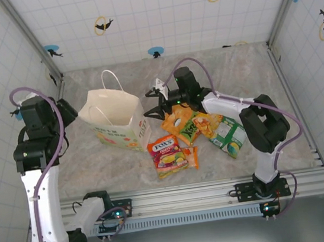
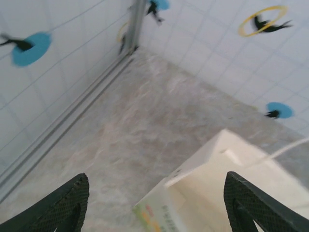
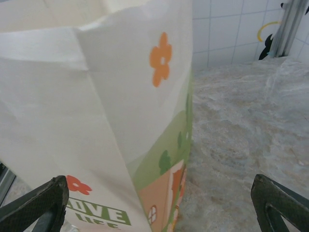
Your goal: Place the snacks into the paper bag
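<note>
Definitely one for the right gripper (image 1: pixel 150 101), jaws wide apart facing the cream-white flowery paper bag (image 1: pixel 114 118), glossy flat snack packets (image 1: pixel 196 131) lying just behind it; left gripper (image 2: pixel 154 205), also spread, beyond the bag.

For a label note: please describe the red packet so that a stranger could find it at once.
Find the upright paper bag on the marble table. A cluster of snacks lies to its right; the red packet is nearest the arms' bases, the only red one, lettered "FOX'S".
</note>
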You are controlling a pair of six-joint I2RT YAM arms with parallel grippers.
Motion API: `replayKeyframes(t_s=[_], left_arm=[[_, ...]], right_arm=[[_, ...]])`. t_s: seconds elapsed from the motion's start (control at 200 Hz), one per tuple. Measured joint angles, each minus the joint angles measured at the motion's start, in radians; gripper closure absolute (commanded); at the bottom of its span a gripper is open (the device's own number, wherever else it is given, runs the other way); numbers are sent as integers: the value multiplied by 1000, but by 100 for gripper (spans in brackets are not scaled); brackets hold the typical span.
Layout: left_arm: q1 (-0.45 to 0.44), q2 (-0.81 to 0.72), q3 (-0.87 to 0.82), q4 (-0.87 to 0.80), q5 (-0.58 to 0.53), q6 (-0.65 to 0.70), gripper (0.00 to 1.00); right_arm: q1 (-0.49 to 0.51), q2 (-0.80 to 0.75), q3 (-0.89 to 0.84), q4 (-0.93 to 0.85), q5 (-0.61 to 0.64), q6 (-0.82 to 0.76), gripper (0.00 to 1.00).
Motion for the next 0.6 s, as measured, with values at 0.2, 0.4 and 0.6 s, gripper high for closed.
replayKeyframes(t_s=[0.2,0.4,0.6], left_arm=[[0,-61,-143,-79,-111,-70,30],[0,-126,-328,-77,-59,-106,31],[0,-148,-522,-26,37,-138,30]], right_arm=[[-18,39,22,-1,-2,9,1],[-18,87,97,-36,-35,-17,1],[0,97,112,-101,-79,-82,1]])
